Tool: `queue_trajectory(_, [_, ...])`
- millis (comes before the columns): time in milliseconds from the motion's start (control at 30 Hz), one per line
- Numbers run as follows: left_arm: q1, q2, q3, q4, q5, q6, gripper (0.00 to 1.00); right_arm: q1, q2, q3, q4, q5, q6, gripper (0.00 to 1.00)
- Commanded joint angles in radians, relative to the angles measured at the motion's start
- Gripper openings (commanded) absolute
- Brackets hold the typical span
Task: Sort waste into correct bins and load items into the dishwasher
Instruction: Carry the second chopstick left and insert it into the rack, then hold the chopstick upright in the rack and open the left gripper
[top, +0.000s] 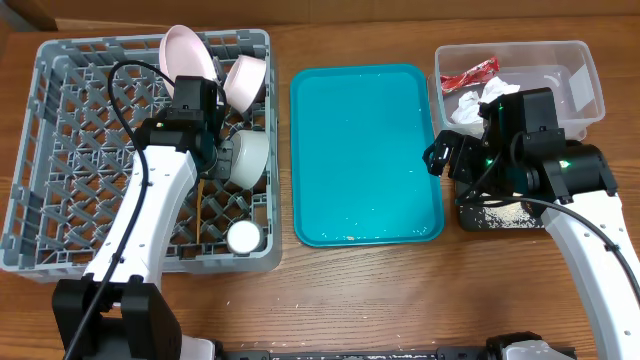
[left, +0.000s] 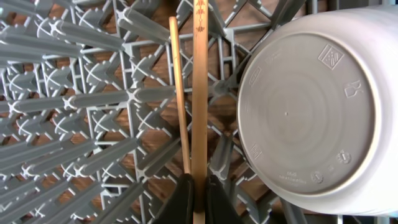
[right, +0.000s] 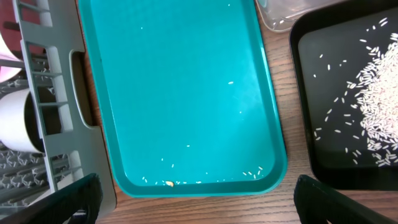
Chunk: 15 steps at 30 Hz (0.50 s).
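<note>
The grey dish rack (top: 60, 150) holds a pink plate (top: 188, 55), a pink bowl (top: 245, 80), a white bowl (top: 245, 158) and a small white cup (top: 243, 236). My left gripper (left: 199, 200) is low over the rack floor, shut on a wooden chopstick (left: 199, 93). A thinner chopstick (left: 179, 93) lies just left of it, and the white bowl (left: 311, 106) is to the right. My right gripper (right: 196, 194) hangs open and holds nothing, over the right edge of the teal tray (right: 180, 81). The clear tub (top: 575, 60) holds a red wrapper (top: 470, 75) and a white tissue (top: 480, 100). The black tray (right: 323, 162) holds rice (right: 379, 106).
A few rice grains (right: 252, 173) lie along the teal tray's near edge. The rack's handle wall (right: 68, 93) stands close to the left of the teal tray. Bare wooden table (top: 400, 300) runs along the front.
</note>
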Motion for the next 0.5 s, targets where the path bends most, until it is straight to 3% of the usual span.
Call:
queue_trajectory(0, [0.007, 0.003, 0.018, 0.027, -0.024, -0.018, 0.04, -0.006, -0.005, 0.019, 0.006, 0.007, -0.003, 1.0])
queue_trajectory(467, [0.006, 0.002, 0.034, 0.025, -0.021, -0.034, 0.04, -0.006, -0.005, 0.019, 0.006, 0.007, -0.003, 1.0])
